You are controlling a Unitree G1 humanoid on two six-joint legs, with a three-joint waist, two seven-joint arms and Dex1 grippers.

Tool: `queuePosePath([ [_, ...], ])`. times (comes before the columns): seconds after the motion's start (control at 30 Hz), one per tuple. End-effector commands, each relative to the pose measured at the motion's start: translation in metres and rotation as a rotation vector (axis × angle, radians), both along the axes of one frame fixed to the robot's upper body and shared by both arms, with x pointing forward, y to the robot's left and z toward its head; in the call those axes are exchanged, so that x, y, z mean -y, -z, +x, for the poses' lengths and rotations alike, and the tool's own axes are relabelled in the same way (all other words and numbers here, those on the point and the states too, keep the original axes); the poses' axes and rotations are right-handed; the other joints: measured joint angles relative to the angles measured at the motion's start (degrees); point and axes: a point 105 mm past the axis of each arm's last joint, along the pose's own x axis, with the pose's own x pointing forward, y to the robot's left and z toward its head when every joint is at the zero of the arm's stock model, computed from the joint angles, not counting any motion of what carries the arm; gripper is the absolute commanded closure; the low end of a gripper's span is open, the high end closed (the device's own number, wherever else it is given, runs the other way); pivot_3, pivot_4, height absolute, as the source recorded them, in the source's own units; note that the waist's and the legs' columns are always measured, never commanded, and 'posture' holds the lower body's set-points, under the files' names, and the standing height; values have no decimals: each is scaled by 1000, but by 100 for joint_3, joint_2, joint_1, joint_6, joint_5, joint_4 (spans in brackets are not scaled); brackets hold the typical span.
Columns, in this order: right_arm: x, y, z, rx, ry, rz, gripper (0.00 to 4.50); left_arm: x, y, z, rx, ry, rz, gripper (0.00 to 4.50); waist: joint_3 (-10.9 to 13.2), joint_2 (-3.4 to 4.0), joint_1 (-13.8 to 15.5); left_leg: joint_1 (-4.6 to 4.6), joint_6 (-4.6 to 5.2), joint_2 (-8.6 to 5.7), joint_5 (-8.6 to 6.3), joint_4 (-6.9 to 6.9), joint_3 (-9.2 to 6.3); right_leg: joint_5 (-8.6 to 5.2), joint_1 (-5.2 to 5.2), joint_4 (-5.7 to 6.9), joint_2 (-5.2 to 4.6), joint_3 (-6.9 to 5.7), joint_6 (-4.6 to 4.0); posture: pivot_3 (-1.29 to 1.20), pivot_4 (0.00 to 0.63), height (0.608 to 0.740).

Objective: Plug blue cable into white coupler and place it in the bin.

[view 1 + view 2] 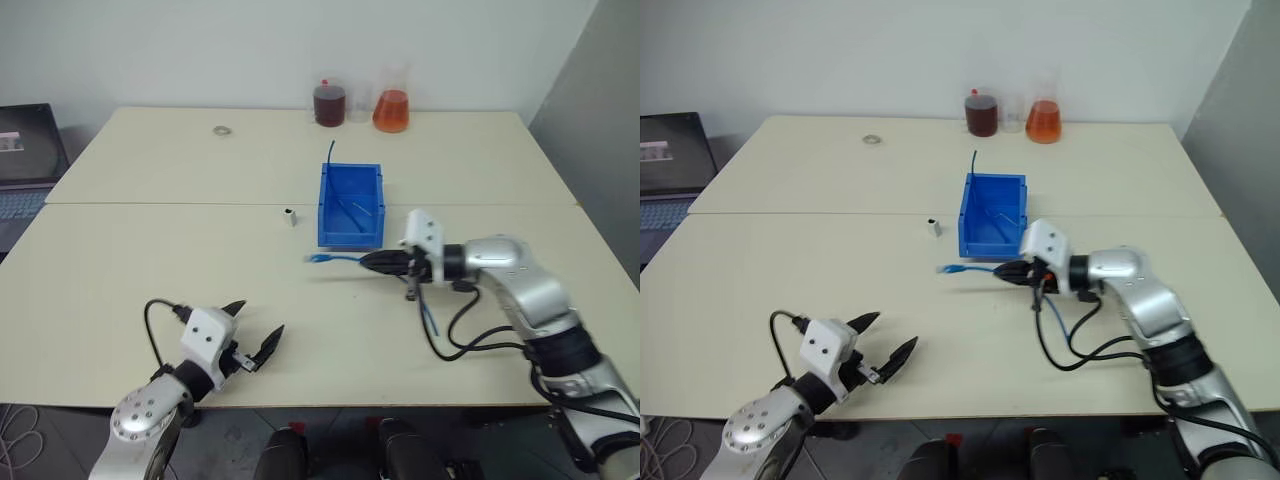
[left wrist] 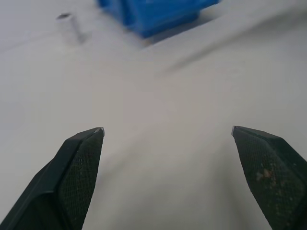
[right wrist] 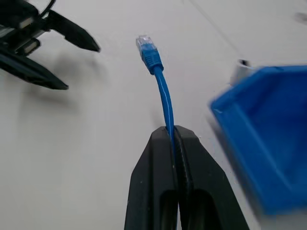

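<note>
Blue plastic, the bin [image 1: 350, 205] sits near the middle of the pale table [image 1: 150, 260], its open top showing a thin dark wire inside and rising past its far rim. The right gripper [image 1: 372, 263] reaches leftward and level just in front of the bin's near lip, its black fingers clenched on the blue cable [image 3: 163, 96]. A short length sticks out past the fingertips and ends in a clear-tipped plug [image 3: 146, 48] held just above the table, pointing left. Behind the grip the cable drops under the wrist, where it tangles with black robot leads and is hard to follow.

The left gripper [image 1: 255, 335] hovers low at the near left of the table, angled forward and to the right, jaws spread wide with nothing between them.

The white coupler [image 1: 290, 216] stands upright on the table just left of the bin, apart from both grippers; its socket shows as a dark opening at the top. In the right wrist view the bin's corner partly hides it.
</note>
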Motion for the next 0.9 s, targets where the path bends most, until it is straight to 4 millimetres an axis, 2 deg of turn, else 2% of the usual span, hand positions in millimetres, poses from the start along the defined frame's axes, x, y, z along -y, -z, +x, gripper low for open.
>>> queuePosePath([
  [0.03, -22, 11, 1, 69, -79, -30, 4476, 5, -5, -9, 60, -72, 2, 0, 0, -1, 79, -2, -1, -5, 0, 0, 2, 0, 0, -4, -8, 1, 1, 0, 150, 740],
  [0.13, -34, 28, -1, 66, -134, -66, 4476, 7, 1, -14, 56, -117, -16, 0, 0, 0, 78, -2, -2, -14, -2, -1, 16, 2, 1, -10, -21, 10, 4, 0, 150, 740],
  [0.27, -40, 36, 6, 58, -129, -71, 4476, 5, 8, -23, 37, -132, -1, 0, 0, 0, 16, 0, -4, -18, -3, -1, 27, 4, 0, -13, -25, 17, 7, 0, 150, 740],
  [0.37, -41, 41, 14, 65, -84, -74, 4476, 0, 9, -26, 31, -151, -1, 0, 0, 0, -64, 6, -4, -5, -4, -5, 29, 2, -2, -10, -14, 16, 3, 0, 150, 740],
  [0.53, -37, 58, 10, 9, -83, -118, 4476, 0, 8, -24, 33, -130, 4, 0, 0, 1, -82, 8, -3, 2, -4, -10, 21, -3, -3, -2, 0, 14, -6, 0, 150, 740],
  [0.77, -32, 63, 5, -53, -99, -143, 2920, 1, 4, -15, 40, -96, 5, 0, 0, 1, -77, 9, -3, 1, -4, -4, 19, -3, -2, 1, -1, 12, -5, 0, 150, 740],
  [0.9, -28, 52, 5, -75, -86, -113, 1929, 2, 3, -13, 37, -61, 4, 0, 0, 1, -76, 10, -2, 2, -3, -3, 16, -3, -1, 7, 0, 10, -5, 0, 150, 740],
])
